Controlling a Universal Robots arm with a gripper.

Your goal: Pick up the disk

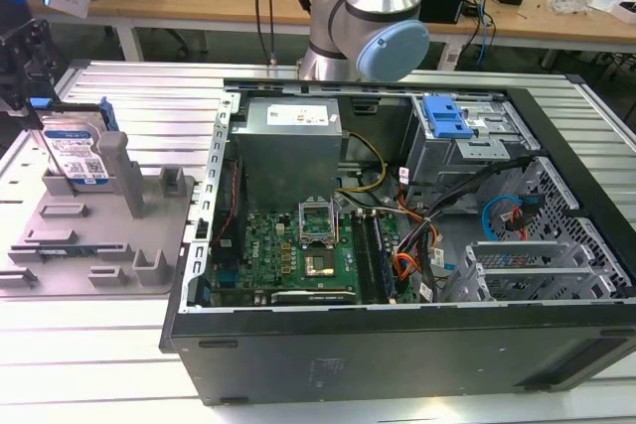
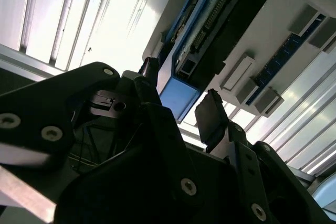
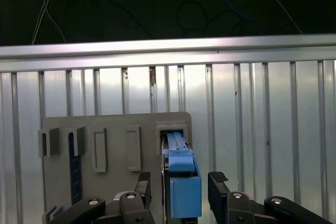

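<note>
Straddling the disk (image 3: 184, 195), the gripper (image 3: 180, 179) leaves gaps both sides.

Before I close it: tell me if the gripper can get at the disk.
Probably yes: the gripper, open, straddles the upright disk in its grey holder; nothing lies between.

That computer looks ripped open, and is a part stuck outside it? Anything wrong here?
Nothing looks damaged. The computer case lies on its side, open, with its board and cables exposed. The disk stands on edge in a slot of the grey holder beside the case, which looks deliberate.
</note>
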